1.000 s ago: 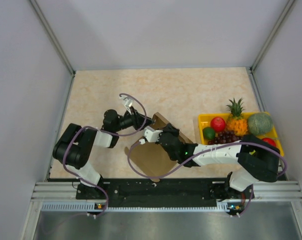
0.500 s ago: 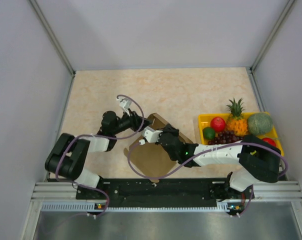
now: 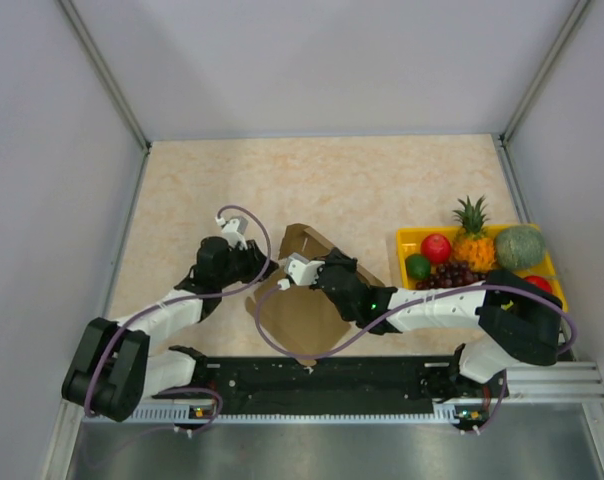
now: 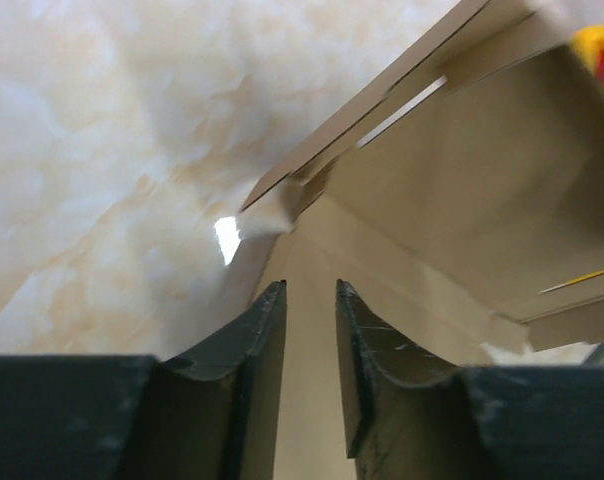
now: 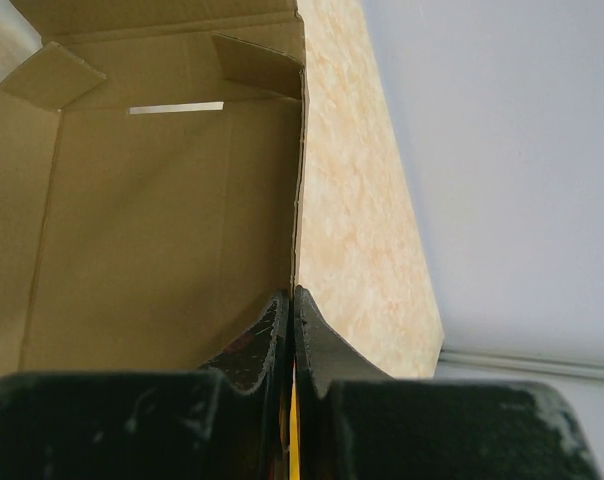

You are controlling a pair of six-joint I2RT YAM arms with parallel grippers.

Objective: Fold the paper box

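Left gripper (image 4: 310, 289) now nearer, apart; right gripper (image 5: 293, 296) tight on thin kraft paper box (image 5: 152, 220).

Plain brown kraft all over the paper box (image 3: 304, 315), not a mark on it. The tabletop (image 3: 362, 185) shows cream-and-peach marbling. Yellow tray (image 3: 406, 240). Left hand (image 4: 310, 300) and right hand (image 5: 292, 300), both matte black.

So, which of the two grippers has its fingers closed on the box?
The right gripper: its fingers pinch the paper box wall; the left gripper has fingers standing apart.
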